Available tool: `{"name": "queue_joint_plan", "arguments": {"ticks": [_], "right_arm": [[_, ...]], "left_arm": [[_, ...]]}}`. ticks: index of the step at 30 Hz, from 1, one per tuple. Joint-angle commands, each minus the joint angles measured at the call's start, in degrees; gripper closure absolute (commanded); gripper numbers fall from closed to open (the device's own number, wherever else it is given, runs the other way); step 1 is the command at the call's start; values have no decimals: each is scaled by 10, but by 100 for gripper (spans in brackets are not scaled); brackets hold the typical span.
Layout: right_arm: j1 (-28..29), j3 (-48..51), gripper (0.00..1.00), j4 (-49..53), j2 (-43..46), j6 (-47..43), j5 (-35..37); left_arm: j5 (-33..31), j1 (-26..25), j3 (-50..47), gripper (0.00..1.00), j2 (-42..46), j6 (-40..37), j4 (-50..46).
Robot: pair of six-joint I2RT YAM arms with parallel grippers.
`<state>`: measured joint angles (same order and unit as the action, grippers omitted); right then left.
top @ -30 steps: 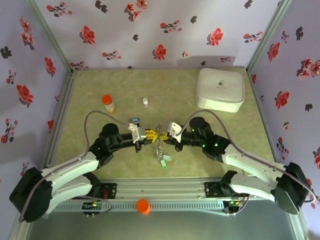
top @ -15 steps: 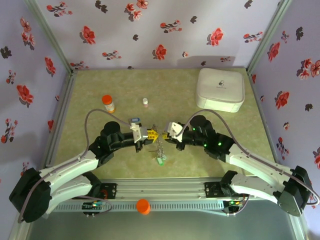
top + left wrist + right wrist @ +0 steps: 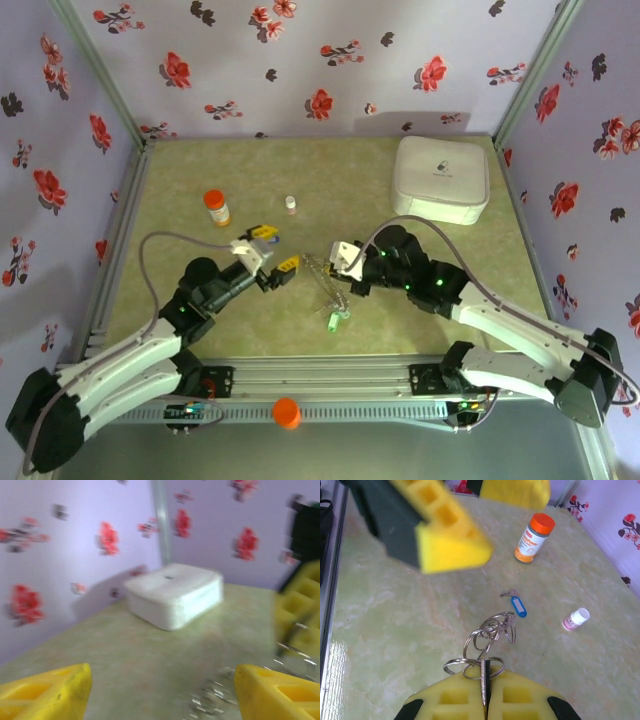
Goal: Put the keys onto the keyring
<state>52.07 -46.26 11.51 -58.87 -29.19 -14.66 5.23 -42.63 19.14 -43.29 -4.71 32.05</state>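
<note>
Top external: high behind the arm bases, facing down and forward, far enough to take in the whole table (image 3: 180,170)
Left wrist: low over the tabletop, facing the white box (image 3: 172,595) and the back wall
Right wrist: close above the keyring (image 3: 487,635), facing down toward the orange-capped bottle (image 3: 534,538)
Shared: top and left wrist, the white box; top and right wrist, the orange-capped bottle and the keyring

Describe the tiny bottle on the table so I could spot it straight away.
Start at the big white box in the far right corner of the table and look left toward the orange-capped bottle. The tiny bottle stands alone between them, nearer the orange-capped one. It is far smaller, with a white cap and pinkish body.
</note>
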Motion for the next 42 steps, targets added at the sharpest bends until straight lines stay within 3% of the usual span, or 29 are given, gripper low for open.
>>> {"name": "queue_joint_plan", "arguments": {"ticks": [1,8,11,16,29,42], "right_arm": [[24,-42,100,-26,-32,-5,-8],[62,-90,100,-160,-129,56,-82],[62,-76,100,-265,-166,125,-100],[45,-30,100,-301,-213,153,-58],[-14,-1,100,10,-198,-48,111],[-11,-6,100,154,-227,-115,247]], "left_arm": [[-194,12,-1,24,67,50,-13],[-398,29,20,24,191,103,-108],[-437,31,32,24,212,105,-131],[-446,32,53,24,189,119,-160],[-443,39,58,24,104,156,-154],[-428,58,58,23,70,182,-180]]}}
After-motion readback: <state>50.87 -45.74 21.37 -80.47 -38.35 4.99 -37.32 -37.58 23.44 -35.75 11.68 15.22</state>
